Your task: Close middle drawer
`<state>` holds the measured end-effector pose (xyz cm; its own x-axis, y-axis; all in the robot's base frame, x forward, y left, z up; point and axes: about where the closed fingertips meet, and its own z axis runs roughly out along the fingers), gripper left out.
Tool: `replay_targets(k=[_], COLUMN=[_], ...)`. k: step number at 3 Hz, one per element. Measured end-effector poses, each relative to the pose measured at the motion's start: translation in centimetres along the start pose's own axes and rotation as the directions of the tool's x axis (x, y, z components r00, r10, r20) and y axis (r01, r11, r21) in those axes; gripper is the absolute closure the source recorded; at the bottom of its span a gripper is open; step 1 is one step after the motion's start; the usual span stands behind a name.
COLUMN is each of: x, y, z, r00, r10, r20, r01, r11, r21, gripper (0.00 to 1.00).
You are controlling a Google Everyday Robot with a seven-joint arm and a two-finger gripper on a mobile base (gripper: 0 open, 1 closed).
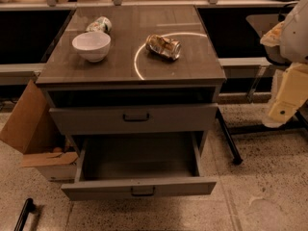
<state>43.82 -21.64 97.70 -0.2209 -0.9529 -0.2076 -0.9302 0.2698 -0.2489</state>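
One bowl [91, 45] and two cans [164, 46] [98, 24] on the table [192, 67]; one open middle drawer [139, 187], well left of the gripper [281, 110], its jaws open.

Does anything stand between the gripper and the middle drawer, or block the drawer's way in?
Nothing visible does. The gripper hangs at the right edge, apart from the middle drawer, whose box looks empty. A cardboard box sits beside its left side, not behind it.

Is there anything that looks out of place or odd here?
A can lies on its side on the cabinet top. The middle drawer is pulled far out; the gripper hangs at the right, apart from it.
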Motion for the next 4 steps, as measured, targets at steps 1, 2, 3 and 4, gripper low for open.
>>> replay_targets(k=[1, 2, 3, 4], x=[0.0, -0.3, -1.4, -3.0], y=[0.0, 0.3, 2.1, 4.9], z=[0.0, 0.7, 4.4, 9.2], r00=[1.000, 1.000, 0.996, 0.989], r10=[0.000, -0.004, -0.034, -0.038], r20=[0.000, 0.018, 0.082, 0.142], r01=[0.000, 0.005, 0.041, 0.061], r11=[1.0000, 0.9999, 0.9959, 0.9843], r21=[0.000, -0.015, -0.081, -0.166], gripper=[0.00, 0.00, 0.00, 0.00])
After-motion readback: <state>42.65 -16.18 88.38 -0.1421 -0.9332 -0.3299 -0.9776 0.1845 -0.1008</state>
